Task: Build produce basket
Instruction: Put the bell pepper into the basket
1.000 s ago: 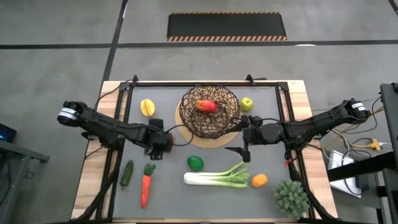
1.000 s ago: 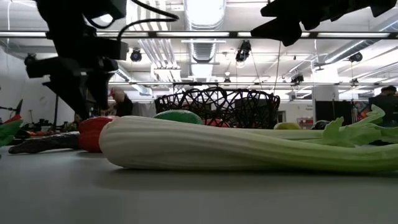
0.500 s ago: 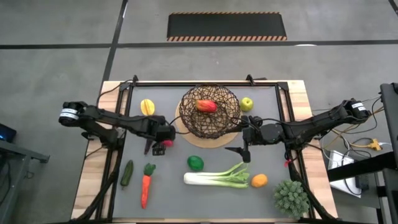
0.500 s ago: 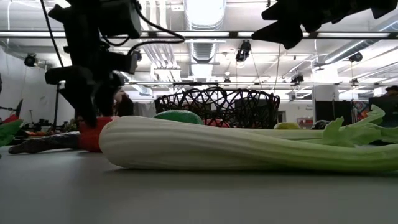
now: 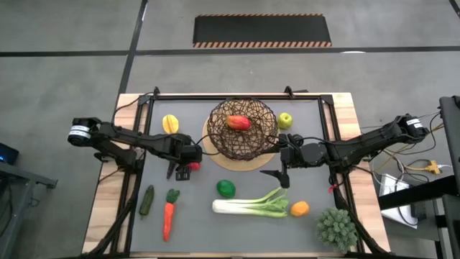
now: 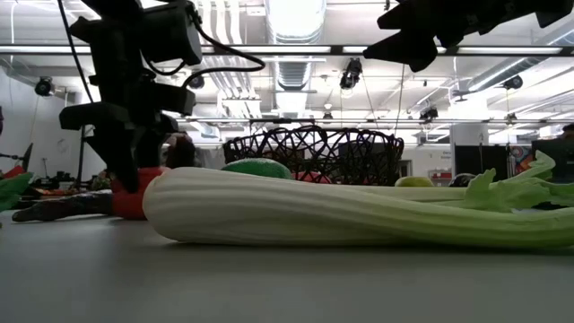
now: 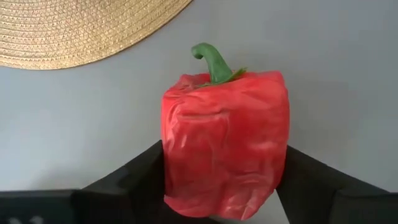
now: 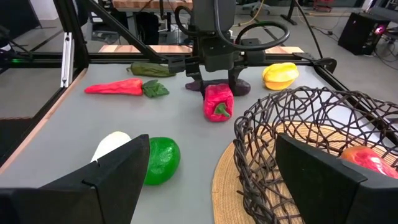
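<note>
One red pepper point(image 7: 224, 146) stands on the worktop between our left tool's point(image 5: 183, 162) fingers, clamped | light, stiff, slick: pinch mid-body | right tool point(image 5: 282, 175) apart, idle beside the basket point(image 5: 242, 128)

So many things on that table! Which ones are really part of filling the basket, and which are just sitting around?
Part of the job: the basket; the red pepper between the left gripper fingers; yellow pepper; green apple; leek; orange; carrot; cucumber; green pepper.

Just lying about: the spiky green plant; cables off the table.
</note>
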